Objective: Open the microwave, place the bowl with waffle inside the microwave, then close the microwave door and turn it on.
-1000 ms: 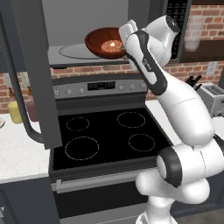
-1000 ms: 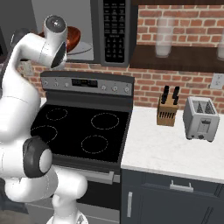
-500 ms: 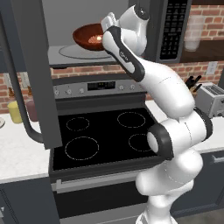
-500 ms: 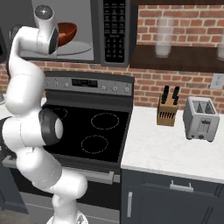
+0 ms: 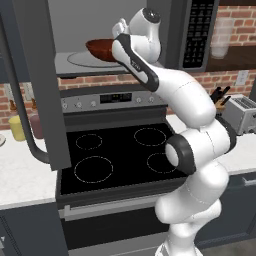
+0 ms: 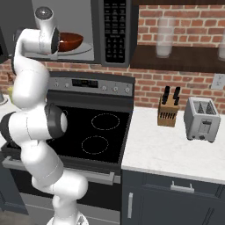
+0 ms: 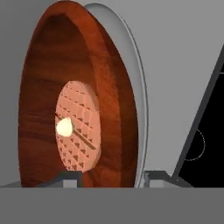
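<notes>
Brick-walled kitchen, microwave [image 6: 94, 30] hanging open above the black stove [image 5: 122, 155].
Its bowl [image 5: 102, 48] sits on the glass turntable [image 7: 141, 100] in the grey cavity, the waffle [image 7: 78, 127] lying at its centre with a pale blob at 9 o'clock on it. The end effector [image 7: 113, 177] has its two tips either side of the bowl's near rim, parted; whether they still touch it is hard to tell. The microwave door [image 5: 35, 85] swings wide at 9 o'clock, cut off by the frame.
</notes>
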